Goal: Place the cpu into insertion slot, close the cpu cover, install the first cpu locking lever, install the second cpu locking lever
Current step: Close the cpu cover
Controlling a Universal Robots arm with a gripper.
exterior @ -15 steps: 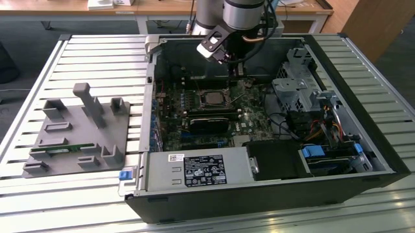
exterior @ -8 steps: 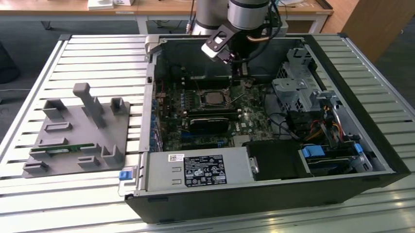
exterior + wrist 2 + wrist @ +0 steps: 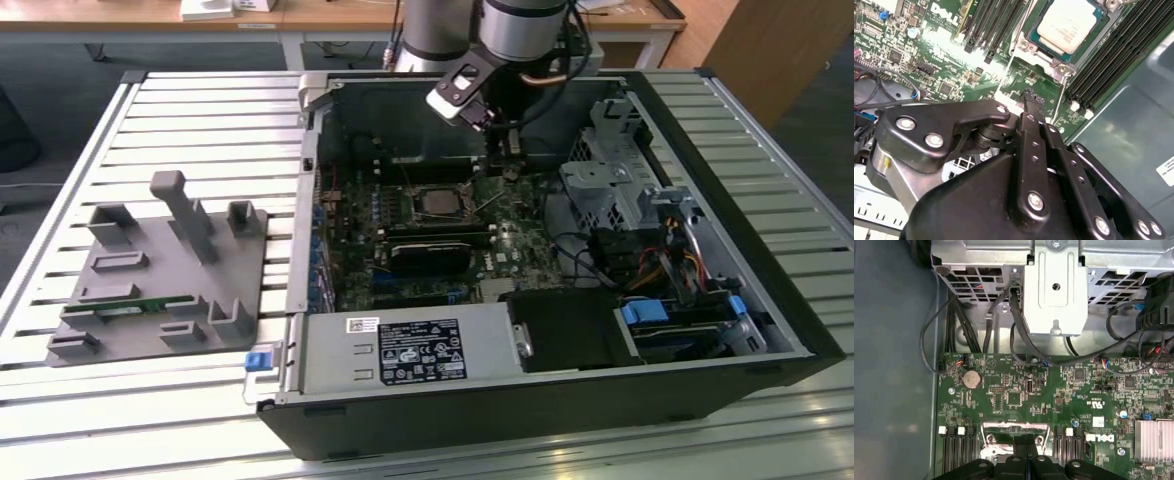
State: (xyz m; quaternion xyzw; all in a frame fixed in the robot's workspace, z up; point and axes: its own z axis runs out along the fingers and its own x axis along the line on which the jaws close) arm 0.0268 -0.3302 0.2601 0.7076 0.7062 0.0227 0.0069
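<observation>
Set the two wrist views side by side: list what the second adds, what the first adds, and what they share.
Second wrist view adds the cpu, silver top up, and thin lever rods beside it. First wrist view adds a coin battery and a finned heatsink. Both wrist views share the green board, black memory slots, the silver socket frame and the black gripper.

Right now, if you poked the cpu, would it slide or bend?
The cpu looks like a flat metal-topped slab, so probably stiff. Its smooth top may be slippery. A silver frame hems it in, so it likely wouldn't slide.
</observation>
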